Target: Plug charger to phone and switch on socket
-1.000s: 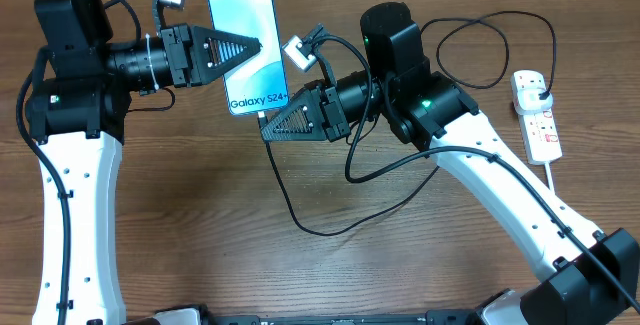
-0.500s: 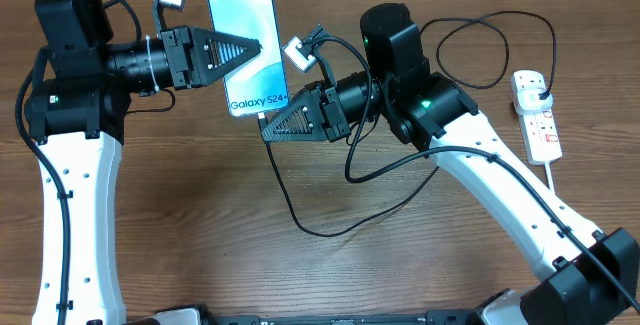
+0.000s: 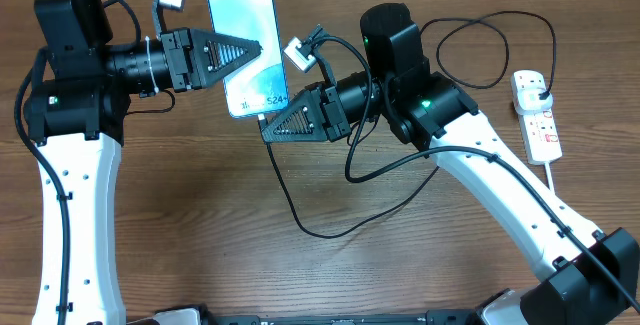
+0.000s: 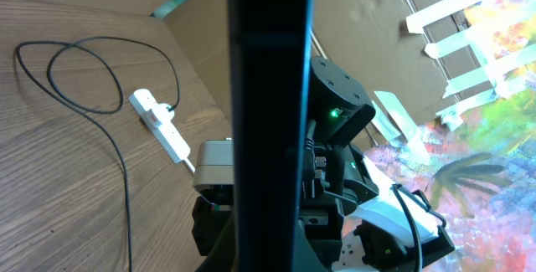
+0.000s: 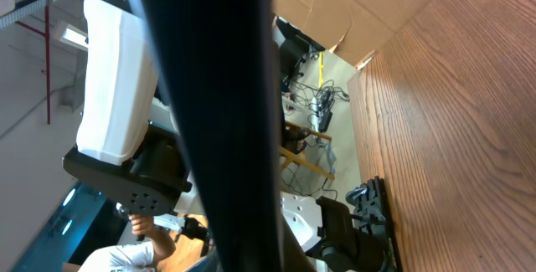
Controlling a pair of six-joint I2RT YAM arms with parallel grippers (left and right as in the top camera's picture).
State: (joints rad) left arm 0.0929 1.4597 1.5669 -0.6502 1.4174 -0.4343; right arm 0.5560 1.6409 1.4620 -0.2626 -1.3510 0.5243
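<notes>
Phone is sitting squeezed in the left gripper by the table's far edge; right gripper is pinching the charger tip, needing a straight push in

The brown wooden table has the white socket lying near its right edge and the thin black charger looping across it.

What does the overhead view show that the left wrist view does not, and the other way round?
Only overhead: the phone's lit screen, the left gripper shut on the phone's side, the right gripper at its lower end, where the charger starts. Only left wrist: the phone edge-on as a dark bar, a cardboard wall and a coloured picture behind. Both: the phone, the white socket, the charger's loop, the right arm.
</notes>
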